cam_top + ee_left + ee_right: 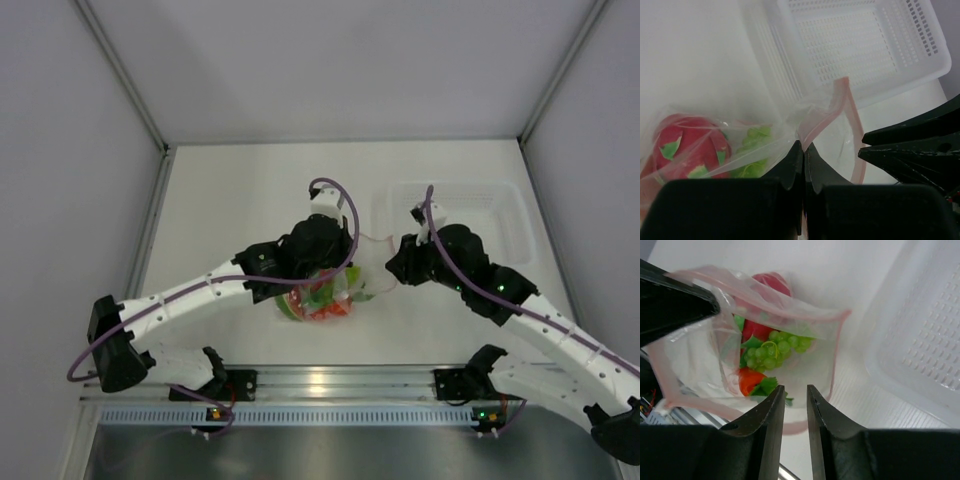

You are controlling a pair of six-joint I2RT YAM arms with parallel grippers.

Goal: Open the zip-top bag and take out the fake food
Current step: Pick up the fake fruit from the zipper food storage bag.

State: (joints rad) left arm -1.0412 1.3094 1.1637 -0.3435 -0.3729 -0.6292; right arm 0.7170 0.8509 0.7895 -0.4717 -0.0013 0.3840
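From above, the left gripper (325, 272) reaches in over the middle of the table (240, 200), and the right gripper (393, 268) points toward it from the right. The zip-top bag (335, 292) lies between and just below them, with the fake food (300, 305) showing red, orange and green inside it. A pale basket (480, 215) sits behind the right arm.

In the left wrist view, the left gripper (803, 155) is closed tight, with a fold of the zip-top bag (740, 132) pinched at its tips. The pinkish zip strip (852, 107) loops up and to the right. Inside the film sit a magenta dragon fruit (687, 145) with green tips and a green bunch of grapes (752, 142). The right gripper (862, 144) comes in from the right, its tips beside the strip. The basket (865, 45), white and perforated, stands beyond the bag.

In the right wrist view, the right gripper (795, 392) has its jaws a narrow gap apart, at the near rim of the zip-top bag (695, 355); nothing is clamped between them. The bag's mouth gapes, ringed by the zip strip (790, 315). The left gripper's fingers (685, 305) hold its far-left rim. Within lie the grapes (775, 352), a red-orange piece (749, 380) and the dragon fruit (767, 282). The basket (925, 340) is to the right, apart from the bag.
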